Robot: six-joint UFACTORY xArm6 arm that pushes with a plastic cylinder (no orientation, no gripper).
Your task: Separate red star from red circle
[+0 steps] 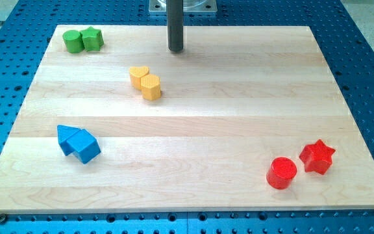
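The red star lies near the view's bottom right corner of the wooden board. The red circle sits just to its lower left, almost touching it. My tip is at the view's top centre, far from both red blocks, up and to the left of them. It touches no block.
A green circle and a green star sit together at the top left. A yellow heart and a yellow hexagon-like block touch left of centre. Two blue blocks lie together at the lower left.
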